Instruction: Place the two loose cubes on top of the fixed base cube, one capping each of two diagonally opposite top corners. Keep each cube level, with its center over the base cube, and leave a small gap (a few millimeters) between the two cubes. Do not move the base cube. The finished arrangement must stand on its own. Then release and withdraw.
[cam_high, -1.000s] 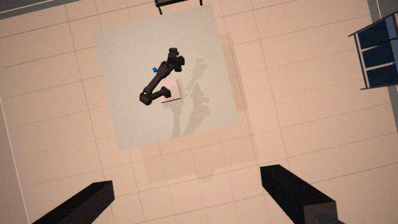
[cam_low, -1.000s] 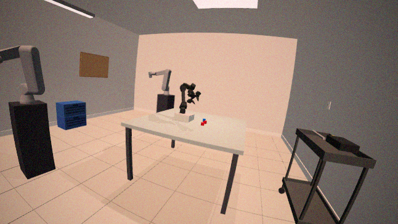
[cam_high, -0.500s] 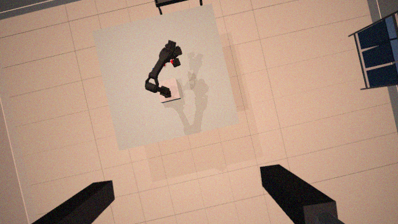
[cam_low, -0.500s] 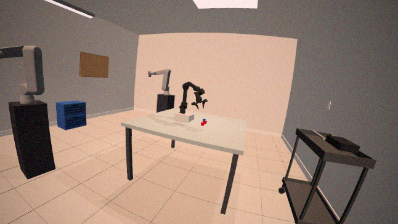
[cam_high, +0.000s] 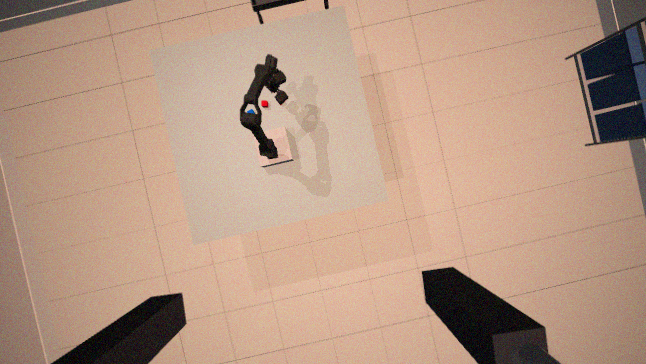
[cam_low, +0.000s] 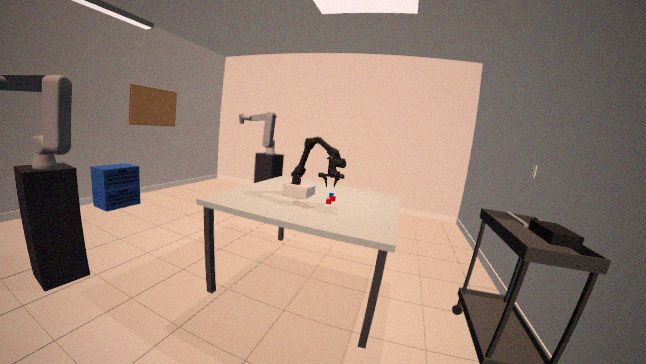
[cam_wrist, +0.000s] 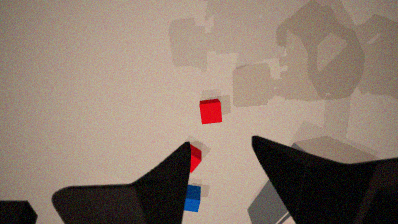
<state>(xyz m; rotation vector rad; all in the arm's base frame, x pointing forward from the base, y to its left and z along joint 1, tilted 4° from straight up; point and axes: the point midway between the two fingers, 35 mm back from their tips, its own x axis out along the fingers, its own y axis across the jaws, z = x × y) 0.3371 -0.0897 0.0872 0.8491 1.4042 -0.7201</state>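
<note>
Although the arm hides part of the scene from above, the table (cam_high: 210, 200) (cam_low: 300, 220) (cam_wrist: 100, 75) shows its pale top in all three views. Beside it, the cart (cam_low: 565, 261) runs off the bottom edge of the exterior view. The black arm (cam_high: 256, 85) (cam_low: 300, 162) rises from a pale block (cam_high: 283, 142) (cam_low: 295, 191), covering part of the block's top in the top view.

The gripper (cam_high: 276, 80) (cam_low: 330, 184) (cam_wrist: 220, 143) points down above the table, fingers partly open with nothing between them; its fingers are hard to make out from above.

Three small cubes sit on the table near one another, none stacked. One red cube (cam_high: 265, 104) (cam_low: 328, 201) (cam_wrist: 210, 111) shows whole in the wrist view. The second red cube (cam_low: 332, 198) (cam_wrist: 195, 158) is half hidden there behind a finger, and cannot be picked out from above. The blue cube (cam_high: 251, 112) (cam_low: 331, 195) (cam_wrist: 192, 199) is cut off by that same finger, and peeks through an opening in the arm in the top view. Whether any cubes touch is too small to tell in the exterior view.
</note>
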